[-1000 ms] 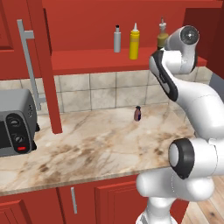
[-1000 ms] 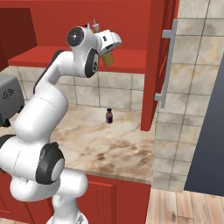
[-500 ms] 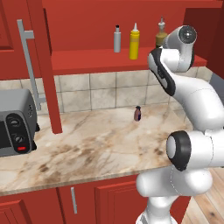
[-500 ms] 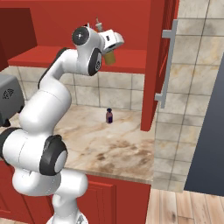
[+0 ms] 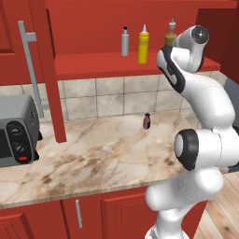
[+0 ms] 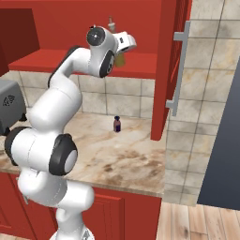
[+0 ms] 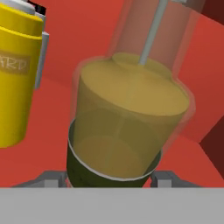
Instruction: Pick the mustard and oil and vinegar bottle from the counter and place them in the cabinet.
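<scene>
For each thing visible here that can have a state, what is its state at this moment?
mustard: upright on the cabinet shelf.
oil and vinegar bottle: tilted in the hand view, between the pincer's fingers, at the shelf.
pincer: shut on the oil and vinegar bottle.
cabinet: door open.
grey bottle: upright on the shelf.
small dark bottle: upright on the counter.

Pale letters "ARD" show on the label of the mustard (image 7: 17, 78); the rest of the word is cut off
</scene>
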You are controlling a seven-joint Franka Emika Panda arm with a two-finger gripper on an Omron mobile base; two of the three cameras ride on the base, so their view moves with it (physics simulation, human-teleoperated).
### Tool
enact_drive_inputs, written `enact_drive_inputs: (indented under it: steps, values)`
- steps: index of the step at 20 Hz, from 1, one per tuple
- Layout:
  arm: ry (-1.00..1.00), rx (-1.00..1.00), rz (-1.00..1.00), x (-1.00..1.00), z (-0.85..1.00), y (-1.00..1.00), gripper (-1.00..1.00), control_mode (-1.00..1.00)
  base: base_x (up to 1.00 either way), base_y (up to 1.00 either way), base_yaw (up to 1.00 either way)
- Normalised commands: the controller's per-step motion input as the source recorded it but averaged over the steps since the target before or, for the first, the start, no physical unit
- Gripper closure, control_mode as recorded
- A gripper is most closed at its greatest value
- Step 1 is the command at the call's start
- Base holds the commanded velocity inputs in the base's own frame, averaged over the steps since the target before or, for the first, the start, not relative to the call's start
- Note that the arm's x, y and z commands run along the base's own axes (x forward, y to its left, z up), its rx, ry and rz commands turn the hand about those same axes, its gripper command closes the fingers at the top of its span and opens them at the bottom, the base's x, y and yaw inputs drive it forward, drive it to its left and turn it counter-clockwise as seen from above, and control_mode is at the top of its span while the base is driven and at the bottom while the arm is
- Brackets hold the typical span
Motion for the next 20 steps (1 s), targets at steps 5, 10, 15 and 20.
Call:
enact_drive_inputs:
  steps: [5, 10, 15, 20]
  values:
    - [0.00, 0.04, 0.03, 0.35, -0.05, -0.06, 1.00, -1.00, 0.00, 0.00, 0.00]
    - [0.00, 0.04, 0.03, 0.32, -0.08, -0.07, 1.00, -1.00, 0.00, 0.00, 0.00]
    - [0.00, 0.03, 0.03, 0.23, -0.14, -0.04, 1.00, -1.00, 0.00, 0.00, 0.00]
    - [0.00, 0.02, 0.04, 0.24, -0.13, 0.00, -1.00, -1.00, 0.00, 0.00, 0.00]
